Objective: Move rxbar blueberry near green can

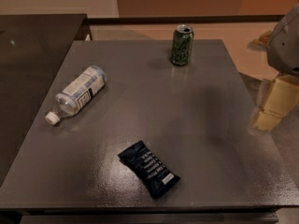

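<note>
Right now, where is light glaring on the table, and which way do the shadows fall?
Camera view: a speckled sheen brightens the table front, left of the rxbar blueberry; the green can throws a soft shadow to its left; the gripper hangs off the table's right edge, warmly lit.

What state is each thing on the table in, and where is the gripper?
Snack bar: lying flat near the front edge of the table, untouched, far from the can.
Green can: upright at the far edge.
Bottle: on its side at the left, white cap on.
Gripper: off the table's right edge, apart from all three things.
</note>
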`<action>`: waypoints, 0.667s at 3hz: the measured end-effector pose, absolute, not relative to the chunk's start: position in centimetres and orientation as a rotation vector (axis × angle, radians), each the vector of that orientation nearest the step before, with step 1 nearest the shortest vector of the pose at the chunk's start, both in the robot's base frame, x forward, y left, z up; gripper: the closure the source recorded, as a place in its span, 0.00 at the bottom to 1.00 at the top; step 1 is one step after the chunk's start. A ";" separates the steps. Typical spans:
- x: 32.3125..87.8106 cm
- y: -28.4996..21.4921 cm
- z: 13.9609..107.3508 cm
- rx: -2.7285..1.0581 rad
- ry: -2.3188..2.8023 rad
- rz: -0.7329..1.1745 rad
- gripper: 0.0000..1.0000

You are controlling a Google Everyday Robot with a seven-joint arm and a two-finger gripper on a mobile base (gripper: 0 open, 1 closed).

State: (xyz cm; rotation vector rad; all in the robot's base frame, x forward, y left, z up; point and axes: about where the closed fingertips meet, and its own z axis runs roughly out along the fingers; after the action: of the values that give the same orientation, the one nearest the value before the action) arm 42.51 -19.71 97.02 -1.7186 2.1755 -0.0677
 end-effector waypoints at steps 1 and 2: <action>40.7 -16.1 95.2 -1.711 2.094 0.041 0.00; 39.0 -11.9 92.7 -1.701 2.023 0.179 0.00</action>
State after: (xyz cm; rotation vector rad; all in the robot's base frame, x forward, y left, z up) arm 38.98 -11.93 92.68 -1.7009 2.0229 0.1793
